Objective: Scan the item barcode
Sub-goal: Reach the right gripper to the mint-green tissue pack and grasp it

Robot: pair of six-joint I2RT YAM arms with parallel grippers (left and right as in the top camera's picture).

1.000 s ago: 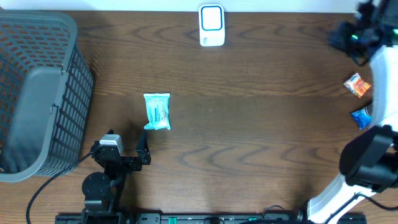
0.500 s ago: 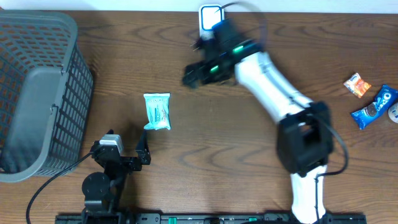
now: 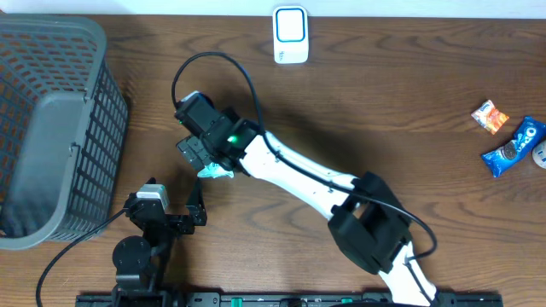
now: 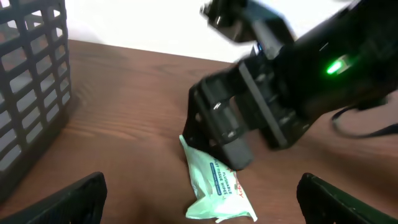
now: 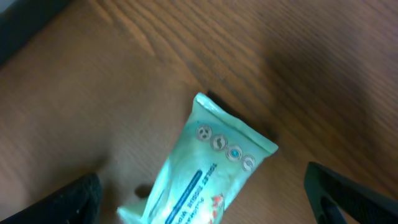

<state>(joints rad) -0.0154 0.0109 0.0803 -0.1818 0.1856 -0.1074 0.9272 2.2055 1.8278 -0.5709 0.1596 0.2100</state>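
The item is a pale green pack of flushable wipes (image 4: 216,185) lying flat on the wooden table. In the overhead view only its near corner (image 3: 218,172) shows under my right gripper (image 3: 206,152). In the right wrist view the pack (image 5: 208,163) lies between that gripper's wide-open fingers, and my right gripper (image 5: 208,199) hovers just over it, not closed on it. The white scanner (image 3: 290,35) with a blue face stands at the table's far edge. My left gripper (image 3: 177,211) is open near the front edge, just short of the pack, with nothing in it.
A large grey mesh basket (image 3: 51,128) fills the left side. An orange snack packet (image 3: 490,117) and a blue one (image 3: 513,149) lie at the far right. The right arm (image 3: 299,175) stretches diagonally across the middle of the table.
The right arm swung from the far right, past the scanner, down to the wipes pack, and its jaws opened. The left arm and the pack stayed put.
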